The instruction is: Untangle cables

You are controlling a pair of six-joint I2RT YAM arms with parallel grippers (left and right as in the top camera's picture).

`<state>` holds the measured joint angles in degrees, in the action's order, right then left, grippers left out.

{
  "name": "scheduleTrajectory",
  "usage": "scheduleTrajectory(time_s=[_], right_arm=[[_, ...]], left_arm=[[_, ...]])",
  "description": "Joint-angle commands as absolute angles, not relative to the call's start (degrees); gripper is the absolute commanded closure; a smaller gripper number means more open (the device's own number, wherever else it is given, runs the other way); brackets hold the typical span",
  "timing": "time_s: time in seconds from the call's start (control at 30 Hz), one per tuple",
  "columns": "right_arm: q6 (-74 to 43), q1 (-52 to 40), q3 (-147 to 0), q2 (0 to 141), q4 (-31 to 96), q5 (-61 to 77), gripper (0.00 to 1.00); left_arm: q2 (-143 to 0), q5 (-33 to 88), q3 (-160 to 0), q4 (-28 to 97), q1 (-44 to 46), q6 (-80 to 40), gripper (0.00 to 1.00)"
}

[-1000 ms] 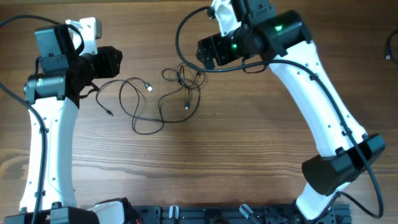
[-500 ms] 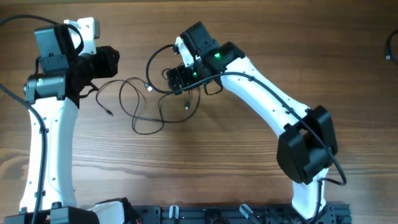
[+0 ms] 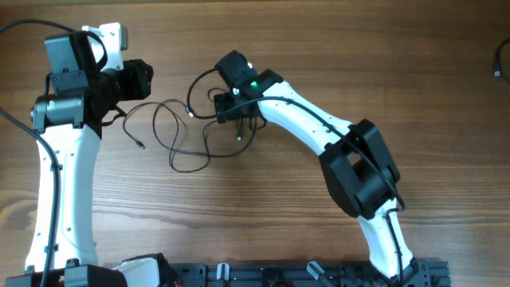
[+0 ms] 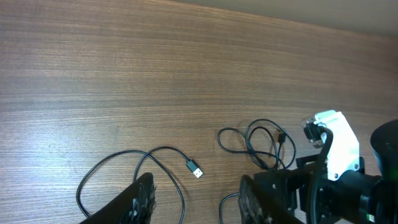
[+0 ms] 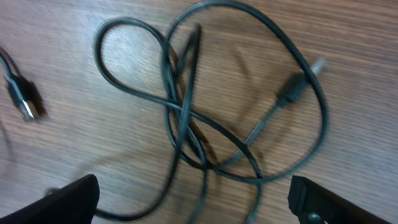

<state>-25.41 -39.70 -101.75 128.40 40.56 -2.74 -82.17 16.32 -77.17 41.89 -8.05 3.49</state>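
Right tool spread wide, empty, over cables.

**Table**: brown top with wood grain running left to right in the overhead view.

**Cables**: thin black cables lie flat on the far half of the table.
- **Left part:** loose loops spread open on the wood. One small plug lies toward the left, and a pale-tipped plug lies between the loops and the knot.
- **Right part:** a knot of several strands crossing over one another, partly hidden in the overhead view. Close up, a wide loop rings the crossing, and a silver-tipped plug rests on the table inside that loop.
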Motion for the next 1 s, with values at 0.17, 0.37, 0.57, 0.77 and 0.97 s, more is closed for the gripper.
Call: scheduleTrajectory(time_s=[0.17,0.37,0.57,0.77,0.97], right_arm=[[-26.0,-43.0,-101.7,130.8,38.5,-3.9,0.03],[-26.0,-43.3,-101.7,132.2,38.4,-3.9,0.11],[-25.9,-43.4,-101.7,132.2,37.8,-3.8,0.50],[-27.4,-43.2,-102.3,132.1,38.3,-4.4,0.96],[-26.9,-43.1,-104.5,128.5,44.6,-18.6,0.96]], left_arm=[[-80.9,16.0,-77.6,41.9,-8.3,2.5,0.55],[-80.9,16.0,-77.6,41.9,-8.3,2.5,0.54],[-80.9,16.0,-77.6,42.5,-8.3,2.5,0.54],[-80.9,16.0,-77.6,43.1,-8.3,2.5,0.54],[-80.9,16.0,-77.6,43.2,-8.3,2.5,0.54]])
